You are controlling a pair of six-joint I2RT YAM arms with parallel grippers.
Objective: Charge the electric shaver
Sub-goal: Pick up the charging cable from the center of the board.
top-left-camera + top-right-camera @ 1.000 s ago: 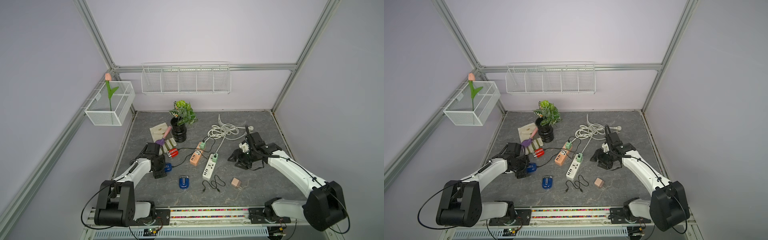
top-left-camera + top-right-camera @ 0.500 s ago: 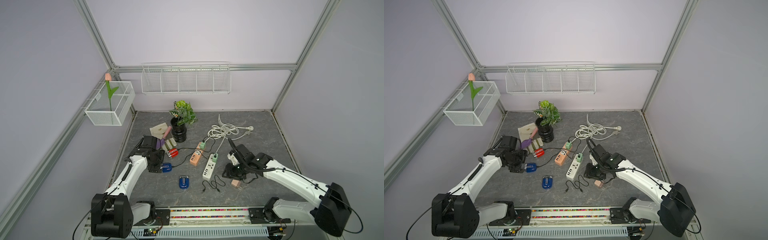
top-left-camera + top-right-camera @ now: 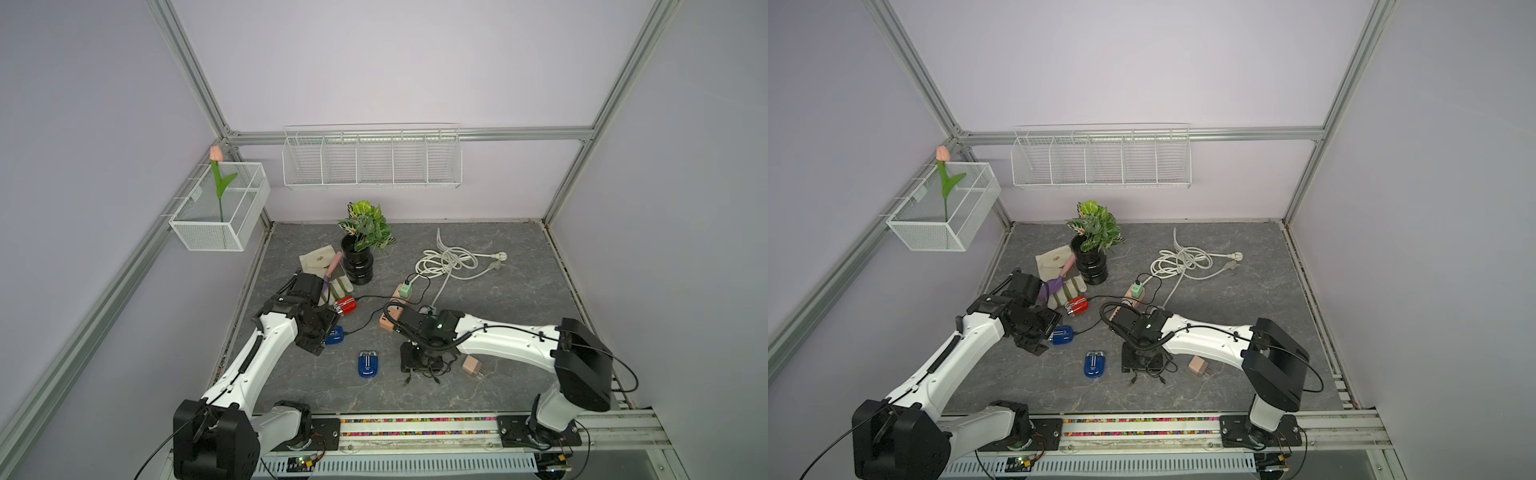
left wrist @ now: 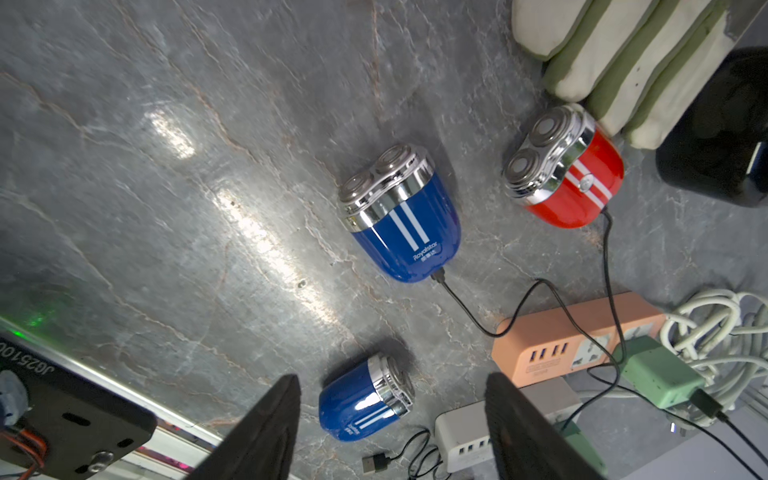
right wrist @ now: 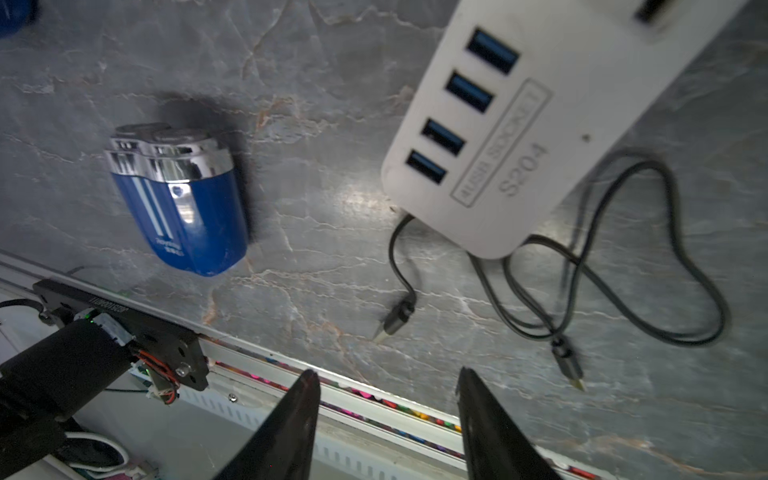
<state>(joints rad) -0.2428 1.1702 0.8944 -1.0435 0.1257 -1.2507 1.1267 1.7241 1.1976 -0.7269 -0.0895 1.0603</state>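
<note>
Ahead of the right jaws, spread and empty, a loose black USB cable (image 5: 397, 320) lies by the white socket strip (image 5: 561, 104). The blue electric shaver (image 5: 178, 199) lies nearby on the surface (image 5: 311, 249), beyond the left jaws, also spread and empty.

blue shaver (image 5: 178, 199) w/ white stripes, red shaver (image 4: 569, 183), peach strip (image 4: 640, 322), grey veined table (image 4: 166, 249)

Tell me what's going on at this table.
Two robot arms are charging shavers. The red shaver and the far blue shaver already have cables plugged in. The near blue shaver lies unconnected. The right gripper, open and empty, hovers above the loose black cable by the white power strip. The left gripper is open, holding nothing.
</note>
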